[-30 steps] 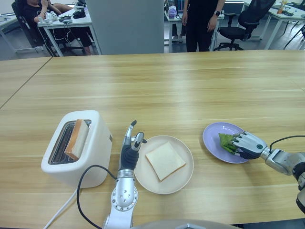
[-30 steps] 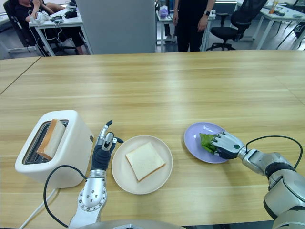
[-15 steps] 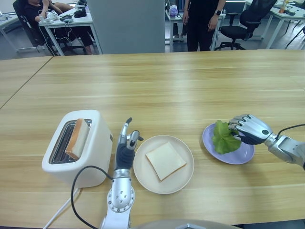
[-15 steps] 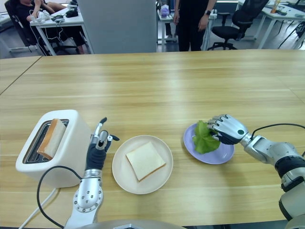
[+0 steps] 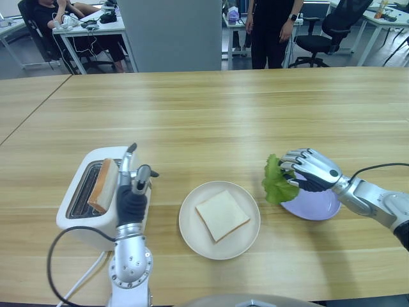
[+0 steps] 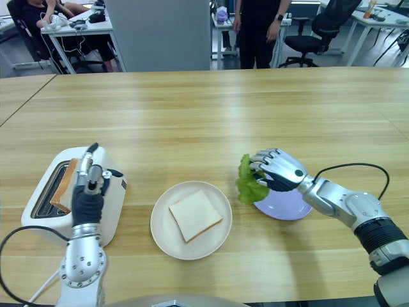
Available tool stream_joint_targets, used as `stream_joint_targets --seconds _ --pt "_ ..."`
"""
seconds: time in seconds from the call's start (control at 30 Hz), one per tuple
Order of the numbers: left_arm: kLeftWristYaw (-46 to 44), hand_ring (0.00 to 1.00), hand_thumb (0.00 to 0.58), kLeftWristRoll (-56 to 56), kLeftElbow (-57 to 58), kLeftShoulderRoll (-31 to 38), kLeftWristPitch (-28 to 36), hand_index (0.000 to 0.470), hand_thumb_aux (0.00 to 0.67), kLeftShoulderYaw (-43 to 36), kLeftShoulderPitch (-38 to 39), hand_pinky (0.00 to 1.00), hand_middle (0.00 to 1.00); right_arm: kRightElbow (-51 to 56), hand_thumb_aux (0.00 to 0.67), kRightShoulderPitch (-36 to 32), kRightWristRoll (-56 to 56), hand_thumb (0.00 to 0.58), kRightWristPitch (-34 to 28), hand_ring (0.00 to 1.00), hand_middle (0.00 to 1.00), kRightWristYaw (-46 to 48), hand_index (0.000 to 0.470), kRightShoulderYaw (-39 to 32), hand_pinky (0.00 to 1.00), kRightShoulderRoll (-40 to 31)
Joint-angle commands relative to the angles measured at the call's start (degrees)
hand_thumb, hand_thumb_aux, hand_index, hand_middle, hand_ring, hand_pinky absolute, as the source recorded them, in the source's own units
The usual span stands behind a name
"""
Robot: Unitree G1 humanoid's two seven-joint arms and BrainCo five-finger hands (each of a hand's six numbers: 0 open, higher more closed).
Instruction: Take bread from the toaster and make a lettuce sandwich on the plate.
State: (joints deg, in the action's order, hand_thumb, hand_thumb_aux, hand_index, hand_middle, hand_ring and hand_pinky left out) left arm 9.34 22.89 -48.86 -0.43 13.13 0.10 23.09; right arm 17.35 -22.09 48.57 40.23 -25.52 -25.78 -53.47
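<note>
**Desk:** What sits nearest the lens?

**Photographer:** The left hand (image 5: pixel 132 201), upright at the near edge of the counter (image 5: pixel 211 121). Its fingers (image 5: pixel 130 160) are mostly closed, point up and hold nothing. It stands just in front of the toaster (image 5: pixel 77 227), at 9 o'clock from the cream plate (image 5: pixel 192 225). I judge it is placed there to go for the bread.

**Desk:** And the bread itself?

**Photographer:** One slice (image 5: pixel 221 215) lies flat in the middle of the cream plate as the base of the sandwich. A second slice (image 5: pixel 102 187) stands tilted in the toaster slot with its top edge clear of the rim, which should make it easy to pinch.

**Desk:** The right side?

**Photographer:** At 3 o'clock from the cream plate, the right hand (image 5: pixel 313 171) is clenched on the lettuce (image 5: pixel 276 184). The fingers wrap over the top of the leaf. The leaf hangs in the air between the two plates, above the near-left rim of the purple plate (image 5: pixel 319 208) and clear of its surface. Held that high, I judge it can pass over the cream plate's rim without dragging and then go down on the waiting slice.

**Desk:** Anything beyond?

**Photographer:** Toward 12 o'clock the wooden counter runs on.

**Desk:** Any brand or label for the caption?

**Photographer:** No. I can read no writing on the toaster, the plates or either hand.
</note>
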Motion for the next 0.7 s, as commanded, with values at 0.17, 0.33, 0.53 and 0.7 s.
stream_joint_targets --seconds 0.17,0.33,0.53,0.7 --pt "-0.5 1.0 0.0 6.0 -0.4 2.0 2.5 0.0 0.0 4.8 -0.6 1.0 1.0 -8.7 0.67 1.4 -7.8 0.58 -1.0 0.37 0.37 12.5 0.46 3.0 0.37 7.5" --pt "-1.0 1.0 0.0 6.8 1.0 1.7 2.4 0.0 0.0 5.5 -1.2 1.0 1.0 -11.0 0.67 2.3 -9.1 0.58 -1.4 0.36 0.36 17.8 0.46 2.1 0.36 14.1" --pt "-1.1 1.0 0.0 7.5 3.1 0.6 1.9 0.0 0.0 3.3 -1.8 1.0 1.0 -12.3 0.67 4.0 -10.6 0.58 -2.2 0.35 0.35 23.1 0.46 0.5 0.35 22.0" --pt "-1.3 1.0 0.0 7.6 4.8 0.2 1.4 0.0 0.0 1.9 -1.9 1.0 1.0 -12.6 0.67 6.2 -10.1 0.58 -2.8 0.34 0.34 25.7 0.46 -0.8 0.34 26.3"
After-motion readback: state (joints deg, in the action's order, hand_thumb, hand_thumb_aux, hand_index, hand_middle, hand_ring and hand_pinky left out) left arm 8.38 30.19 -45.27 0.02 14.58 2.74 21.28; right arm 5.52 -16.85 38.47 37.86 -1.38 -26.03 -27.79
